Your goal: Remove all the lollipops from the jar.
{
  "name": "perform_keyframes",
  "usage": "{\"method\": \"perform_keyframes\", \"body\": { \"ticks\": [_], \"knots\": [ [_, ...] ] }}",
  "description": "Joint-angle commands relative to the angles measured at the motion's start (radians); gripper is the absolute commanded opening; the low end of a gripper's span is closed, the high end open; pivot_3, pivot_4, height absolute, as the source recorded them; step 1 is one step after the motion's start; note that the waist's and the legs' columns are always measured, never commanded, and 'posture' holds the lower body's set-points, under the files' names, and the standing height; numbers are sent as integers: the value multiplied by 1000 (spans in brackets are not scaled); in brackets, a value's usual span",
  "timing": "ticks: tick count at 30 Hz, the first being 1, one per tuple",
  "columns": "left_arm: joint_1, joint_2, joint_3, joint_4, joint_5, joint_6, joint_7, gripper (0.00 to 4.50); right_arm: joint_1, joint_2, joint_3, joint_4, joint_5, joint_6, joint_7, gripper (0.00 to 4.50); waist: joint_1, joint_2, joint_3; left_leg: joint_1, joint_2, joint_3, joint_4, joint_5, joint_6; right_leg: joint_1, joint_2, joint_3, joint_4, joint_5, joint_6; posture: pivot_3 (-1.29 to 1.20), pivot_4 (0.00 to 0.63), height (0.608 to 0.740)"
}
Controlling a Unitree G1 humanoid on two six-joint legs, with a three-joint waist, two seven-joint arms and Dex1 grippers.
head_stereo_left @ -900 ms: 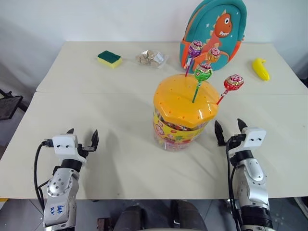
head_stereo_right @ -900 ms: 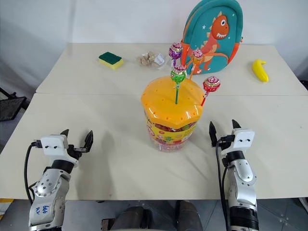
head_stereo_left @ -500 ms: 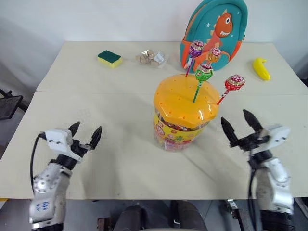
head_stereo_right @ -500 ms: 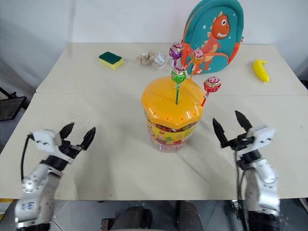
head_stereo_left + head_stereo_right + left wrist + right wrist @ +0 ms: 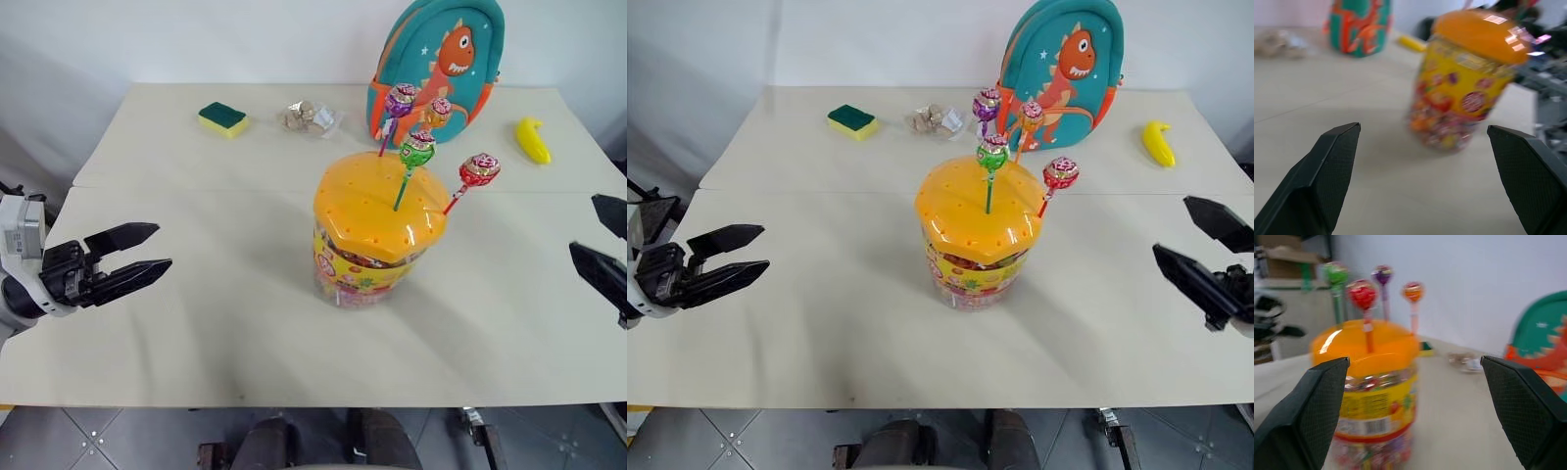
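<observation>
The jar (image 5: 377,240), a clear tub with a domed orange lid and a yellow label, stands at the table's middle. Several lollipops stick up from holes in its lid: purple (image 5: 399,99), orange-pink (image 5: 436,111), green (image 5: 417,149) and red-pink (image 5: 479,168). My left gripper (image 5: 142,254) hovers open at the far left, fingers pointing at the jar, well short of it. At the far right my right gripper (image 5: 600,238) is open too, facing the jar from the other side. Both wrist views show the jar (image 5: 1464,81) between wide-spread fingers.
A teal dinosaur backpack (image 5: 436,61) stands behind the jar. A yellow-green sponge (image 5: 223,119) and a clear bag of snacks (image 5: 308,117) lie at the back left, a yellow banana (image 5: 531,140) at the back right. A seam crosses the table.
Both arms have swung outward and up, away from the table's front. The grippers have turned from pointing away to pointing inward at the jar. The jar and lollipops have not moved.
</observation>
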Motion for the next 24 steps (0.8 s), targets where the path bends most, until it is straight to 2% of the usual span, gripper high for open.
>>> {"method": "perform_keyframes", "body": {
  "ticks": [1,5,9,17,21,24],
  "knots": [
    [-106,-55,-75,-106,-15,-32,30,4387,-27,38,-8,-6,-30,-49,29,4497,7,0,0,0,0,0,0,0,0,0,0,0,0,0,0,0,150,740],
    [-287,-133,-196,-203,-70,16,86,4387,-76,60,-2,29,-61,-69,27,4497,15,0,0,0,-1,1,1,1,-1,0,0,1,5,1,1,0,150,740],
    [-458,-190,-315,-223,-87,84,139,4387,-95,85,-2,31,-13,-29,41,4497,17,0,0,0,-2,2,1,1,-1,-1,2,0,6,1,1,0,150,740],
    [-652,-385,-570,-212,68,114,284,4387,-105,151,30,20,-62,-64,20,4497,20,0,0,0,-5,4,3,4,1,0,6,2,7,2,3,0,150,740],
    [-713,-489,-625,-151,153,98,355,4387,-83,173,25,-19,-61,-64,1,4497,21,0,0,0,-5,4,2,4,1,0,6,2,7,2,4,0,150,740],
    [-740,-517,-645,-110,214,83,364,4387,-59,184,16,-56,-51,-58,-19,4497,20,0,0,0,-5,3,2,4,1,0,6,2,7,2,4,0,150,740]
  ]
}}
